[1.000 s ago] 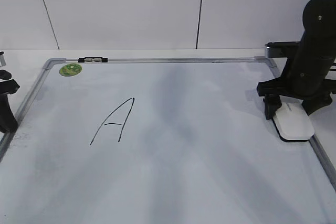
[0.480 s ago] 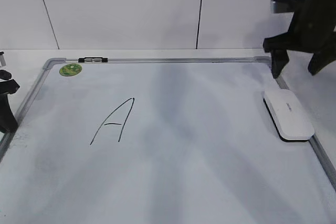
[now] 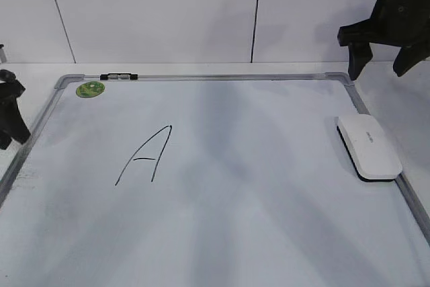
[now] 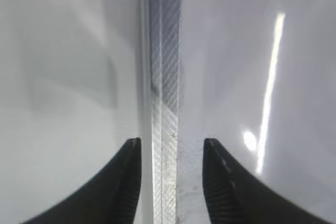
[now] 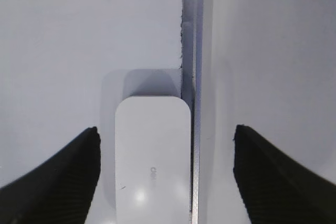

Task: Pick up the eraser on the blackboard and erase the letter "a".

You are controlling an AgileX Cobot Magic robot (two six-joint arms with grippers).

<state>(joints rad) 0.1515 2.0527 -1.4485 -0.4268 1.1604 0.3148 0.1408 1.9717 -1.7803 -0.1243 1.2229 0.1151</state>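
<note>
Eraser lying free at the board's edge, both grippers empty, no small "a" to be seen.

Exterior view: the right gripper hangs well above and behind the eraser, fingers spread wide with nothing between them; the eraser rests flat on the blackboard against its right frame. Only the large capital "A" shows in ink, so the small letter looks already wiped and the task close to finished. The left gripper sits at the board's left edge.
Left wrist view: the left gripper has its jaws partly apart, straddling the frame strip, gripping nothing.
Right wrist view: the eraser lies below and between the widely parted jaws of the right gripper, untouched, nearer the left jaw.
</note>
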